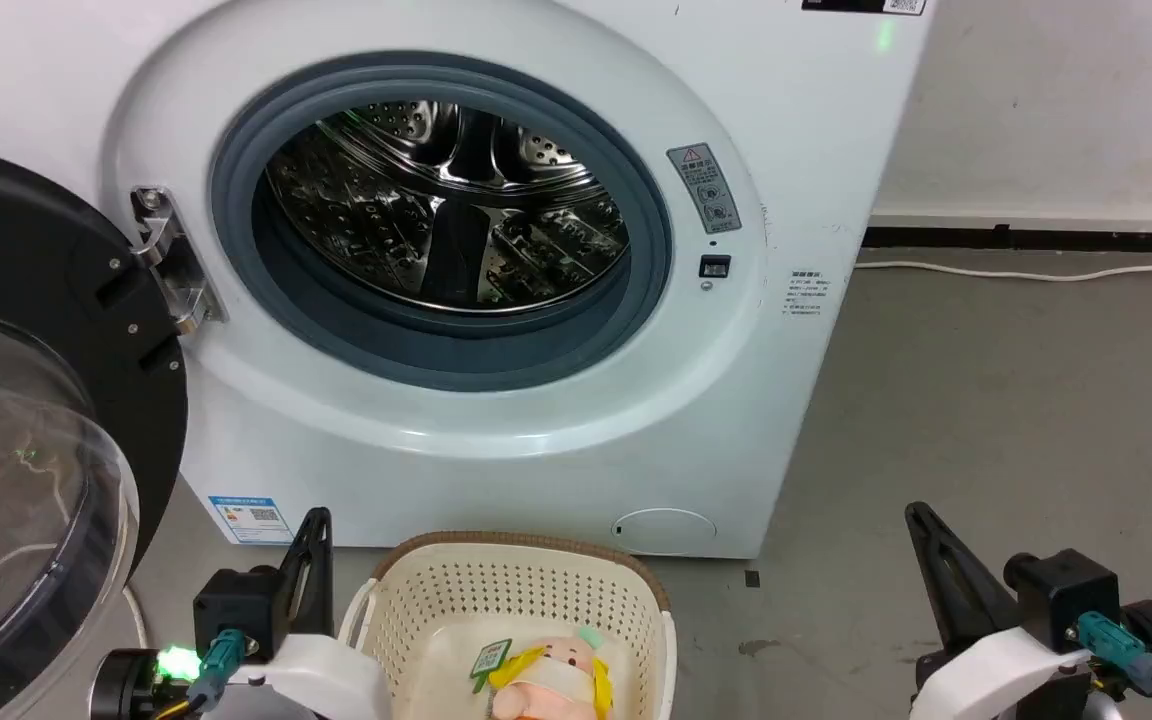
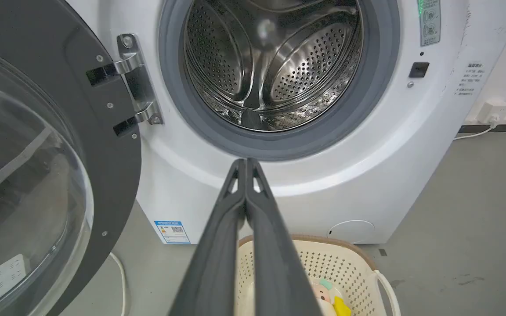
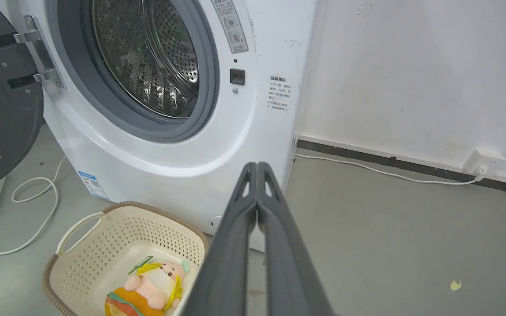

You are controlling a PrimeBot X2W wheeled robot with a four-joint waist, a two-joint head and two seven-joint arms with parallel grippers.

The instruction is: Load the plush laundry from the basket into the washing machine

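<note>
The left gripper (image 2: 246,163) has its two long dark fingers pressed flat together from base to tip, with nothing between them. The right gripper (image 3: 257,166) is the same, closed on itself and empty. No grasp has been made, so I judge the task to be at its very start, with every step left to do.

The plush doll (image 3: 147,287) lies in the basket (image 3: 84,219), apparently on its back. Its green tag is beside the yellow hair, and a separate orange burger-shaped plush is toward the near wall. The basket stands on the grey floor (image 1: 986,420) just in front of the washing machine (image 1: 786,150), below the port. The door (image 1: 36,260) is swung wide to the robot's left, so the port is free. The steel drum (image 1: 446,220) looks empty, though its lowest part is hidden behind the grey rubber ring (image 1: 436,345), so I cannot be sure.

Both arms sit low, one on each side of the basket. In the head view the left gripper is just beside the basket's left rim, and the right gripper is well apart from it over bare floor. Both sets of fingers point up and forward at the washer, and neither touches the basket or the doll. What is left is to open a gripper, reach down into the basket, grip the doll, carry it through the port and release it, then do the same with the orange plush.
</note>
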